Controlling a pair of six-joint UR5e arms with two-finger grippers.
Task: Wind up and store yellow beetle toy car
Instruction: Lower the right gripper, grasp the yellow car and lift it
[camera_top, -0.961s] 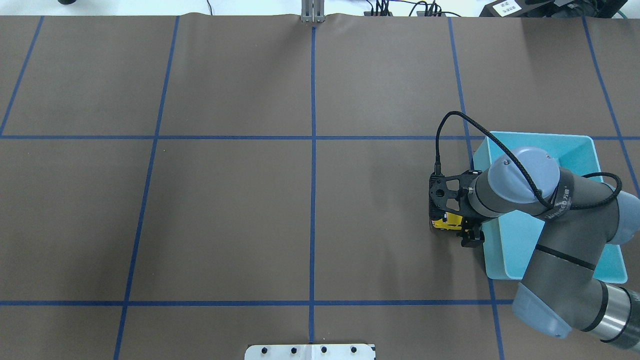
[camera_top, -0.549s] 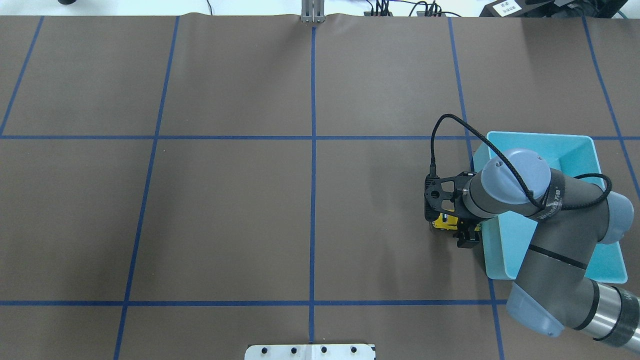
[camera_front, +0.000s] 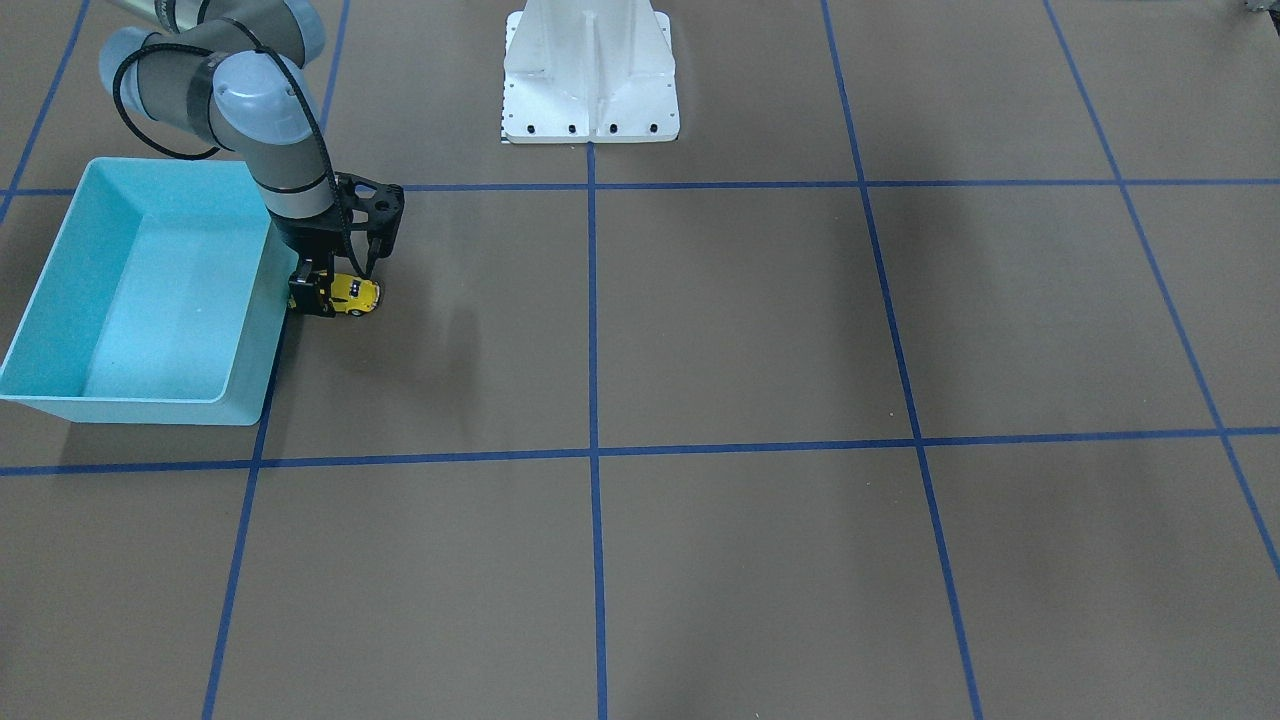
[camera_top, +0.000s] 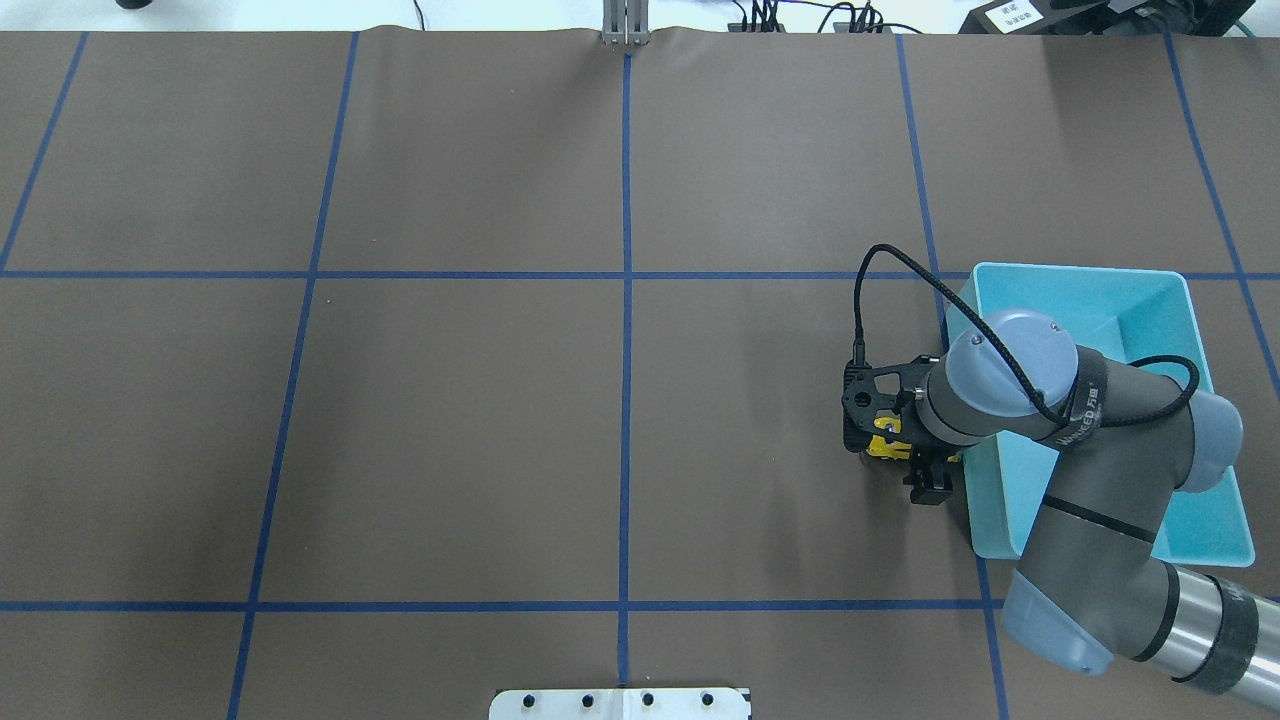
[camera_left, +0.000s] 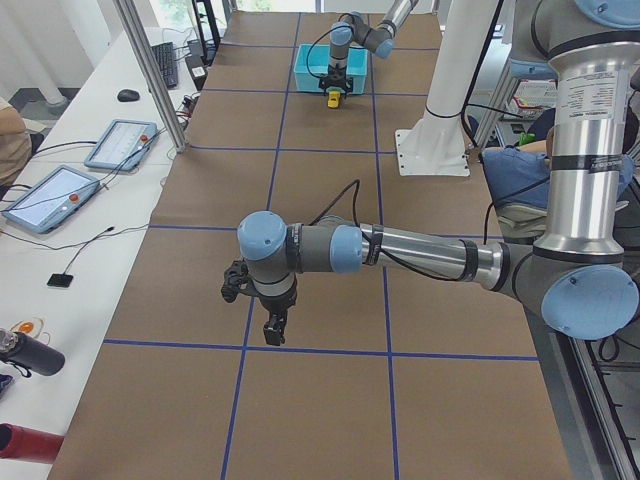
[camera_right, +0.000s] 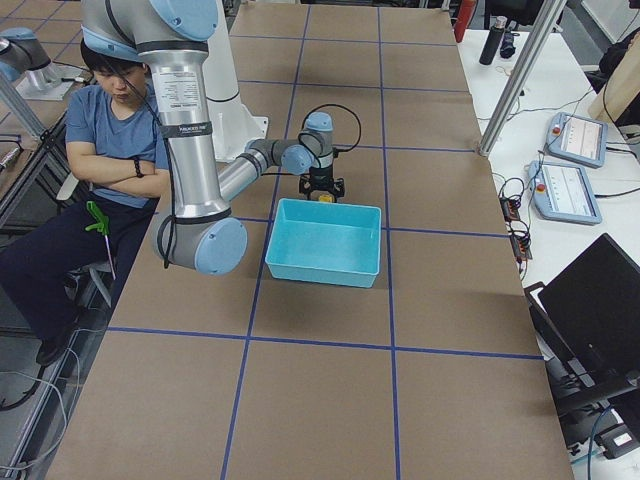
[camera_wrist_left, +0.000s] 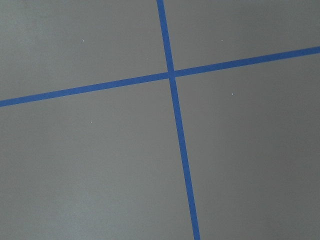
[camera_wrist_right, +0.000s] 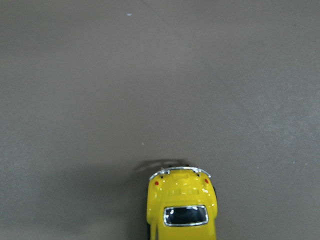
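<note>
The yellow beetle toy car (camera_top: 885, 448) sits just left of the turquoise bin (camera_top: 1080, 271), low at the table mat. My right gripper (camera_top: 895, 456) points down and is just starting to close on the car; the front view shows the car (camera_front: 352, 292) between the fingers, beside the bin's wall (camera_front: 250, 380). The right wrist view shows the car's rear (camera_wrist_right: 182, 210) at the bottom edge, over bare mat. My left gripper (camera_left: 272, 325) shows only in the exterior left view, hovering over the mat far from the car; I cannot tell whether it is open. The left wrist view shows only mat and tape.
Blue tape lines grid the brown mat. The white robot base (camera_front: 590, 70) stands at the table's robot side. A seated person (camera_right: 110, 130) is beside the base. Tablets (camera_left: 122, 143) lie on the side bench. The bin's inside holds nothing.
My right arm has come down slightly over the car. The car stays where it was, beside the bin.
</note>
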